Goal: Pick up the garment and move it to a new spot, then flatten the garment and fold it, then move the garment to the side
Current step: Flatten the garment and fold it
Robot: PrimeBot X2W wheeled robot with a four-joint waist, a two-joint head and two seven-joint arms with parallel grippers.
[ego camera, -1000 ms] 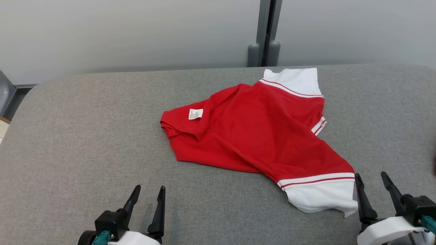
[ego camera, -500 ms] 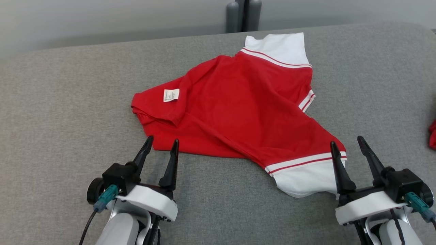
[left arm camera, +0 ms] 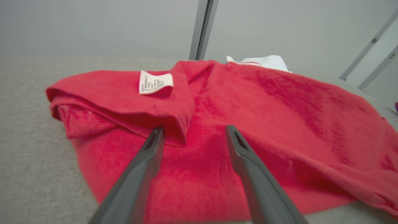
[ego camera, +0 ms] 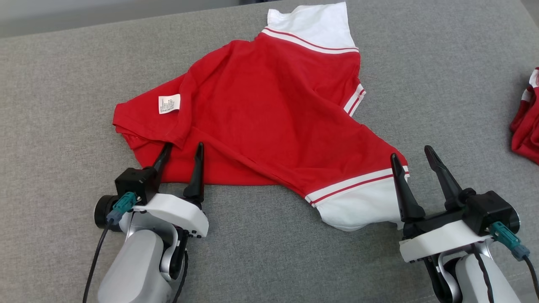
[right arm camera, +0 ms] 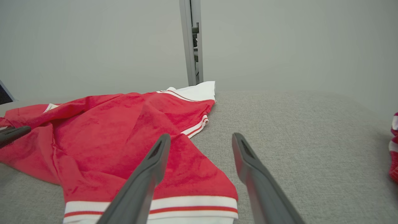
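Scanning the head view from the left, you find the left gripper (ego camera: pixel 184 145) at lower left, fingers spread, tips over the garment (ego camera: pixel 273 109)'s near hem. The garment lies rumpled mid-frame on the grey surface (ego camera: pixel 63 75): red body, white striped sleeve bands, white label (ego camera: pixel 169 103) exposed. At lower right, the right gripper (ego camera: pixel 410 152) stands spread, one finger over the near sleeve. Another red cloth (ego camera: pixel 526 122) occupies the right edge.

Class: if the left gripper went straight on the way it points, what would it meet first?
Probably the red garment, whose fabric lies right ahead of the left gripper and its open jaws, though depth is unclear.
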